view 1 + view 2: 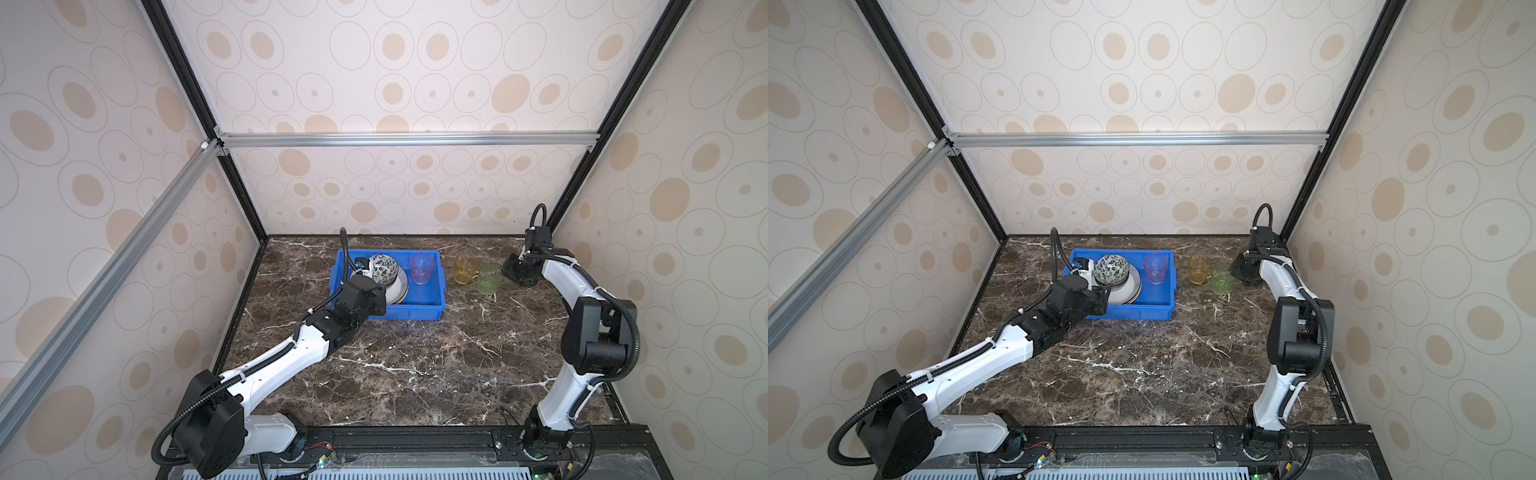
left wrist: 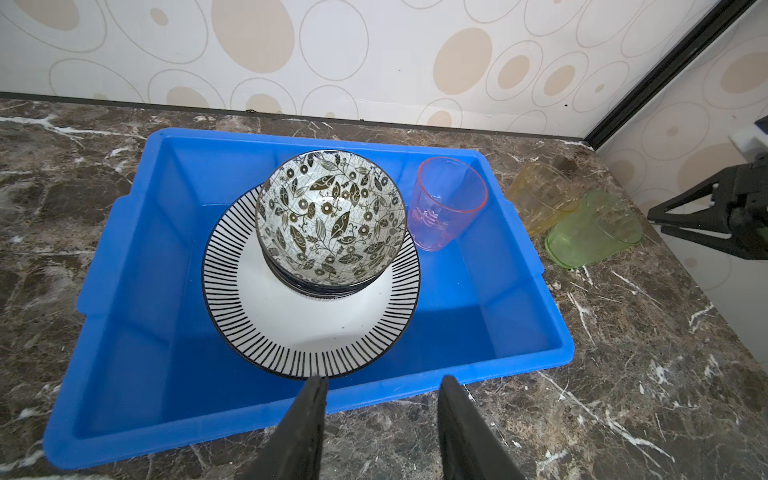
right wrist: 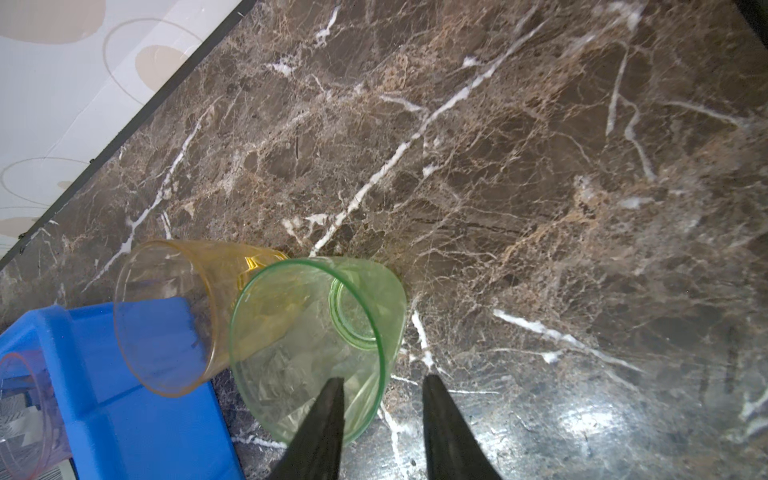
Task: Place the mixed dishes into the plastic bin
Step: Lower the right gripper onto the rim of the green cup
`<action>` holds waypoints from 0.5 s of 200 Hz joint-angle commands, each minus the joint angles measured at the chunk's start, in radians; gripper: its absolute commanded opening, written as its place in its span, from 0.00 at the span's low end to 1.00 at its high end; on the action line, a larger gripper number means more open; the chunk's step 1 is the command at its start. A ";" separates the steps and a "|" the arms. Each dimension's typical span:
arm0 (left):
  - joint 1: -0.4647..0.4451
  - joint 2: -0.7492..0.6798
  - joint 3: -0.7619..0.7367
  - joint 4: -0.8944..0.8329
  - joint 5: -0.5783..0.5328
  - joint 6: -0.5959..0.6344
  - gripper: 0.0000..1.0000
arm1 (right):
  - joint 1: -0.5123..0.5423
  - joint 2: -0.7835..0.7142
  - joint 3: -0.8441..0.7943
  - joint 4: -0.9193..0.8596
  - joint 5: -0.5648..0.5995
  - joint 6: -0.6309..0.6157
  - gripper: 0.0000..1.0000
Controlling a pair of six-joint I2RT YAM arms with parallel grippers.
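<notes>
The blue plastic bin holds a striped-rim plate. A leaf-patterned bowl sits stacked on the plate, and a pink tumbler stands beside it. Right of the bin, a yellow tumbler and a green tumbler stand close together on the table. My left gripper hangs open and empty over the bin's near wall. My right gripper is open. One of its fingers is over the green tumbler's mouth and the other is outside the rim.
The dark marble table is bounded by patterned walls at the back and on both sides. The right arm stands along the right wall. The left arm reaches in from the front left.
</notes>
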 commanded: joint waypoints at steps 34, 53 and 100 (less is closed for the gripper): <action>-0.010 -0.008 0.018 0.018 -0.025 0.018 0.45 | -0.006 0.045 0.024 -0.002 -0.004 0.004 0.32; -0.009 -0.005 0.019 0.018 -0.024 0.018 0.45 | -0.007 0.053 0.025 -0.002 -0.004 0.003 0.31; -0.008 -0.008 0.022 0.018 -0.022 0.019 0.44 | -0.004 0.074 0.025 -0.004 -0.010 0.003 0.30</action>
